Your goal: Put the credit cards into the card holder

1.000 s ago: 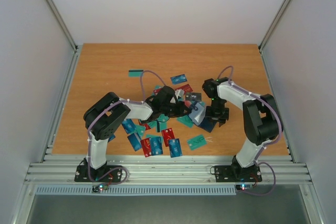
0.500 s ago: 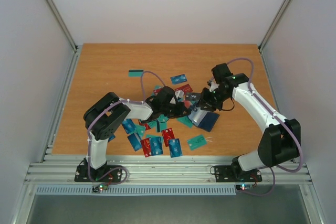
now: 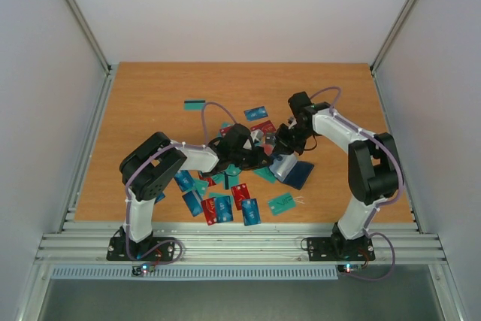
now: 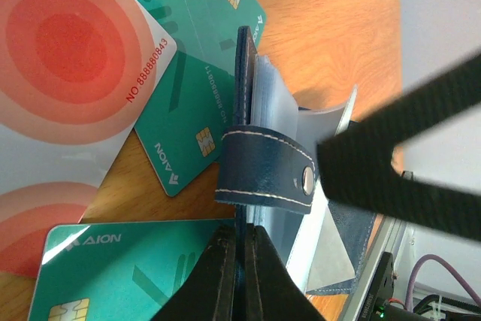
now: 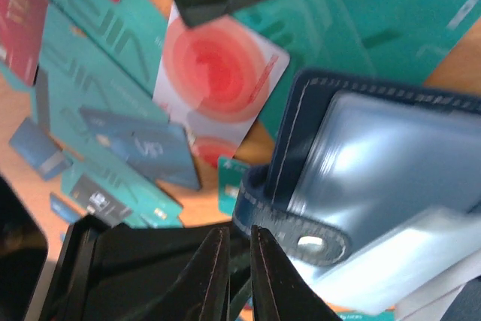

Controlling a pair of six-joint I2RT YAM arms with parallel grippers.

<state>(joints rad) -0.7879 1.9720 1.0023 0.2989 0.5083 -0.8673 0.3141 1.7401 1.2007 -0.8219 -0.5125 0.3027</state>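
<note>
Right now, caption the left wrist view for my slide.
Left claw pinching the navy card holder by its cover edge, clear sleeves fanned open, teal credit cards scattered beside it.

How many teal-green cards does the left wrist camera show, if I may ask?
3 teal-green cards: one at the top, one mid-frame beside the card holder, one at the bottom. More may lie hidden.

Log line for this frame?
left fingers: shut on card holder edge | right fingers: nearly closed at clasp tab, grip unclear | cards: loose on table
</note>
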